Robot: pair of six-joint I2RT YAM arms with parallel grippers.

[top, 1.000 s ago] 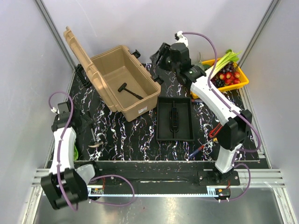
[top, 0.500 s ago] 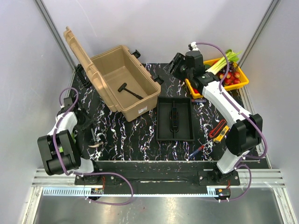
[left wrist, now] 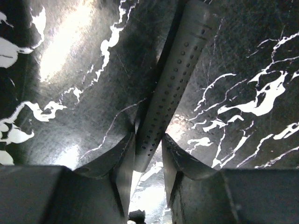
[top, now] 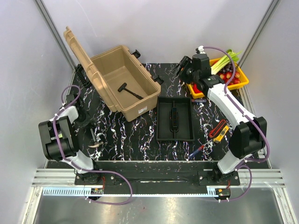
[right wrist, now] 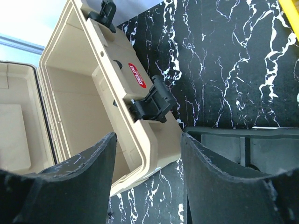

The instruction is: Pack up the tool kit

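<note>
Left edge of mat [top: 117,135]: my left gripper [left wrist: 148,137] is clamped across the end of a dimpled tool handle [left wrist: 173,79]. Looks stiff, light, grippy; mid-handle would probably balance better. My right gripper [right wrist: 148,140] is spread, empty. Count: one toolbox [top: 135,109], lid [top: 77,51] up, far left; one tray [top: 161,126] beside it; one hammer [top: 130,91] inside.

A tan hard-plastic toolbox [top: 126,86] sits open at the back left of the black white-veined mat [top: 126,140], its ribbed lid [top: 77,51] upright at its left, a black hammer [top: 131,92] inside. Right of it and nearer lies a black rectangular inner tray [top: 175,119]. Behind that, far right, is a yellow tray of vegetables [top: 244,84] (red- and yellow-handled tools [top: 218,131] lie before it). At the mat's left edge, a grey dimpled tool handle [left wrist: 173,84] is pinched between the left gripper's [left wrist: 148,140] fingers.
</note>
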